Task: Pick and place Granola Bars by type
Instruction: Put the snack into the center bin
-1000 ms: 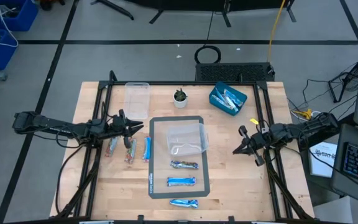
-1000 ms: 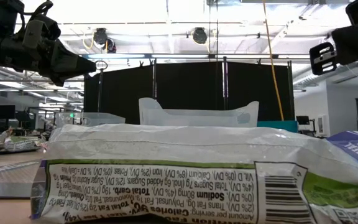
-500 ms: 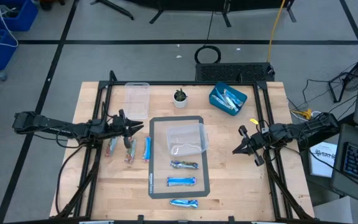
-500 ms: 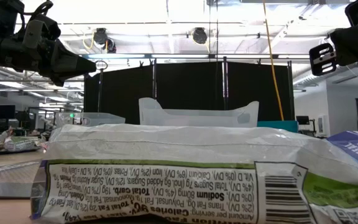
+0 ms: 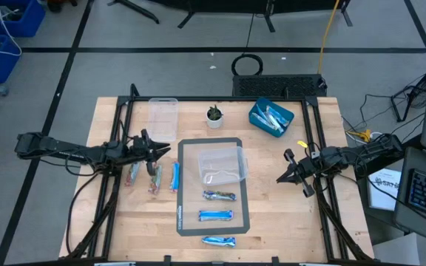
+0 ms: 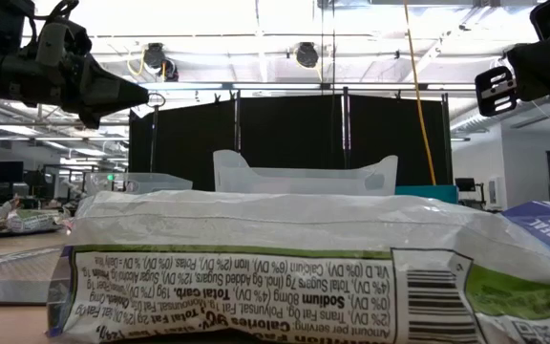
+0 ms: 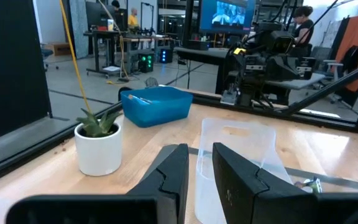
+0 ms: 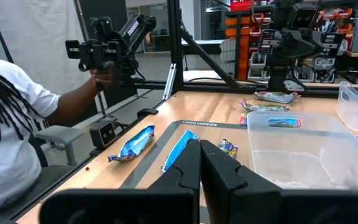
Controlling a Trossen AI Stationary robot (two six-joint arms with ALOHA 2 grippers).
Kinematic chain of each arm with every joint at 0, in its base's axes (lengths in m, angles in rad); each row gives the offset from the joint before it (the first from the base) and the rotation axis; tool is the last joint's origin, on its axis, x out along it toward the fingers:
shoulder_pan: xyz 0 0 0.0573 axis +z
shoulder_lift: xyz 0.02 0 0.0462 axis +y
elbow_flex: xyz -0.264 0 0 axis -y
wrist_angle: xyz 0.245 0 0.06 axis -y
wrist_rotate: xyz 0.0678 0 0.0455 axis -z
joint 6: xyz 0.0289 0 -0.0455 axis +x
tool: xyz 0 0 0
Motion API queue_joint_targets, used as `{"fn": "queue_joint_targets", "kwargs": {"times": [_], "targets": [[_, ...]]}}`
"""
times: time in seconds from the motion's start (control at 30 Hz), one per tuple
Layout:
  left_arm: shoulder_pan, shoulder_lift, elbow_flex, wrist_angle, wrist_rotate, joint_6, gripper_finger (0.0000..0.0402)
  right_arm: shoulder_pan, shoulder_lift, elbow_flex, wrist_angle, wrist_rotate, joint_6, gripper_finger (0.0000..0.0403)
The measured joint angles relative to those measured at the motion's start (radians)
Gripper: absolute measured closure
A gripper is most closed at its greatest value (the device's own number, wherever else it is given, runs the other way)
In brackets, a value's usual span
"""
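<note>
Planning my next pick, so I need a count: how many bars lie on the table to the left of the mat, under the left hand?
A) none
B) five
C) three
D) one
C: the high view shows three bars side by side on the bare wood left of the mat, just below the left hand.

We see flat foil Granola Bars (image 5: 217, 216): two on the mat, a blue one in front of it, others at its left.
</note>
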Motion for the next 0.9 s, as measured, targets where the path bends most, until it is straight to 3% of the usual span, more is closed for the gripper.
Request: {"fn": "queue_joint_targets", "kwargs": {"times": [0.23,0.6,0.7,0.8,0.9], "targets": [[0.0,0.0,0.0,-0.009,-0.004,0.042,0.0323,0.0,0.0,0.0,0.0,0.0,0.0,0.0403],[0.0,0.0,0.001,-0.009,0.001,-0.032,0.0323,0.0,0.0,0.0,0.0,0.0,0.0,0.0403],[0.0,0.0,0.037,-0.105,0.012,-0.166,0.0323,0.0,0.0,0.0,0.0,0.0,0.0,0.0403],[-0.003,0.011,0.116,-0.314,0.044,-0.284,0.0323,0.0,0.0,0.0,0.0,0.0,0.0,0.0403],[-0.043,0.082,0.201,-0.378,0.149,-0.269,0.0323,0.0,0.0,0.0,0.0,0.0,0.0,0.0403]]}}
